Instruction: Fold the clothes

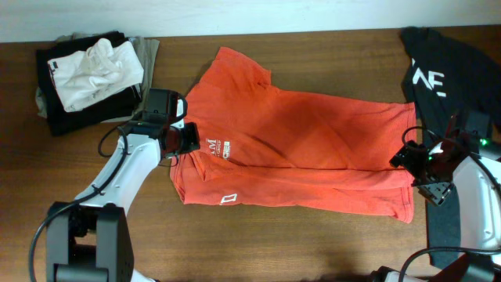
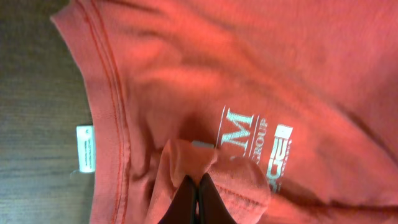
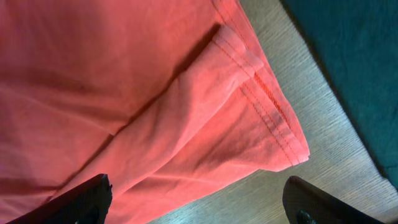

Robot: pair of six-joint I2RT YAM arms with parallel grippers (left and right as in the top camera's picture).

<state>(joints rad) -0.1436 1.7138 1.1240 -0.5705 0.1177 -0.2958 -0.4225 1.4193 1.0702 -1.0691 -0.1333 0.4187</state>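
The left gripper (image 2: 198,198) is clamped on a tuck of the red shirt (image 1: 313,149) beside its print. The right gripper (image 3: 199,198) stands apart over the hem. The shirt lies spread mid-tabletop (image 1: 313,251). Farther back are a black shirt (image 1: 442,66) on the right and a pile (image 1: 86,74) on the left.

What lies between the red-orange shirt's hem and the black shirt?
A bare strip of wooden table runs between the hem of the red-orange T-shirt and the black T-shirt; the right wrist view shows it best.
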